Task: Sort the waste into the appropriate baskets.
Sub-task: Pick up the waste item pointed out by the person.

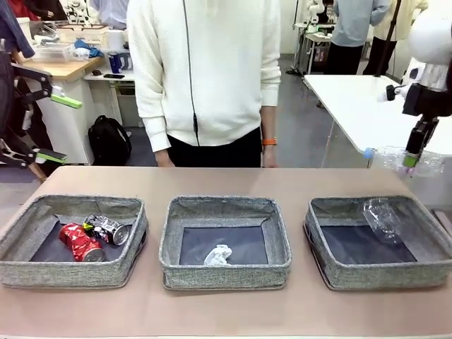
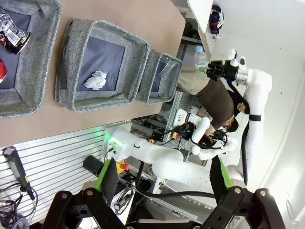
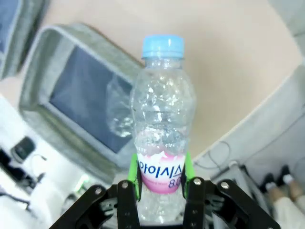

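Observation:
Three grey baskets stand in a row. The left basket (image 1: 70, 272) holds a crushed red can (image 1: 80, 242) and a crushed dark can (image 1: 107, 229). A white paper wad (image 1: 218, 255) lies in the middle basket (image 1: 226, 272). One clear plastic bottle (image 1: 382, 220) rests in the right basket (image 1: 381, 275). My right gripper (image 1: 410, 159) hangs above and behind that basket, shut on a second clear bottle (image 1: 385, 159) with a blue cap; the right wrist view has this bottle (image 3: 162, 124) between the green pads (image 3: 135, 174), over the basket (image 3: 43, 71). My left gripper (image 1: 60, 128) stands open at the far left, nothing between its fingers (image 2: 102, 174).
A person in a white sweater (image 1: 205, 70) stands at the table's far edge, hands (image 1: 268, 157) down at their sides. A white table (image 1: 360, 106) is behind on the right. Bare tabletop (image 1: 226, 180) lies behind the baskets.

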`<state>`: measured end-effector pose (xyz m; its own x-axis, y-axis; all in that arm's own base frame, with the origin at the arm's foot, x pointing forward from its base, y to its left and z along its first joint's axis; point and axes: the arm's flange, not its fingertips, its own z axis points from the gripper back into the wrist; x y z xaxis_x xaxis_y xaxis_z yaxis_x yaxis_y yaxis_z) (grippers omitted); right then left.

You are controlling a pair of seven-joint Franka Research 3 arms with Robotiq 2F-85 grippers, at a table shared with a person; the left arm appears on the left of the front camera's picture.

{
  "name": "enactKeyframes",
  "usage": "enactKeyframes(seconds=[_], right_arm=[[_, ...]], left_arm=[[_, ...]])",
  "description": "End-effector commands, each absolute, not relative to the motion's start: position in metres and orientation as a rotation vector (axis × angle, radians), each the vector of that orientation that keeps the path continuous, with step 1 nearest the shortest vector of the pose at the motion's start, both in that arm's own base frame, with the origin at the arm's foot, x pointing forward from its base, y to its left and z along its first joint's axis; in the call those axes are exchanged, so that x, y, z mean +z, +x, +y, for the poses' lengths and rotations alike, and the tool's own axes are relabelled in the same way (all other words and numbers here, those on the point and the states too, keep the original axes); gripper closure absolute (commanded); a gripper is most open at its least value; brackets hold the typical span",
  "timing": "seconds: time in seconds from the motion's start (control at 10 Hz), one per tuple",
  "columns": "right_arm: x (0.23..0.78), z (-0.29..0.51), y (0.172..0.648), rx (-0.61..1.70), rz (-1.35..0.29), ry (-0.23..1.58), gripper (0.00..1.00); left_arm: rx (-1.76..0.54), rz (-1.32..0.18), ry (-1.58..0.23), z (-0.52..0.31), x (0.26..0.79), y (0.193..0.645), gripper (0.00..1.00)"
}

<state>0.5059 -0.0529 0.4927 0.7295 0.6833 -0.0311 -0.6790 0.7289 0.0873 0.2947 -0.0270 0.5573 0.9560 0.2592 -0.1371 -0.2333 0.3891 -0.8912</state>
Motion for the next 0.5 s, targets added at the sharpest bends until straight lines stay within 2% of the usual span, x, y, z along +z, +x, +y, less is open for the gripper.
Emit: enactKeyframes(seconds=[0.0, 0.2, 0.3, 0.4], right_arm=[[0.499, -0.065, 0.527, 0.765, 0.078, 0.052, 0.61], [0.499, -0.065, 0.527, 0.765, 0.078, 0.052, 0.61], [0.492, -0.055, 0.507, 0.753, 0.064, 0.068, 0.60], [0.493, -0.044, 0.514, 0.608, 0.083, 0.107, 0.60]], left_arm=[[0.321, -0.019, -1.123, -0.028, 0.557, 0.293, 0.00], [0.321, -0.019, -1.123, -0.028, 0.557, 0.293, 0.00], [0.321, -0.019, -1.123, -0.028, 0.557, 0.293, 0.00], [0.321, -0.019, -1.123, -0.028, 0.557, 0.293, 0.00]])
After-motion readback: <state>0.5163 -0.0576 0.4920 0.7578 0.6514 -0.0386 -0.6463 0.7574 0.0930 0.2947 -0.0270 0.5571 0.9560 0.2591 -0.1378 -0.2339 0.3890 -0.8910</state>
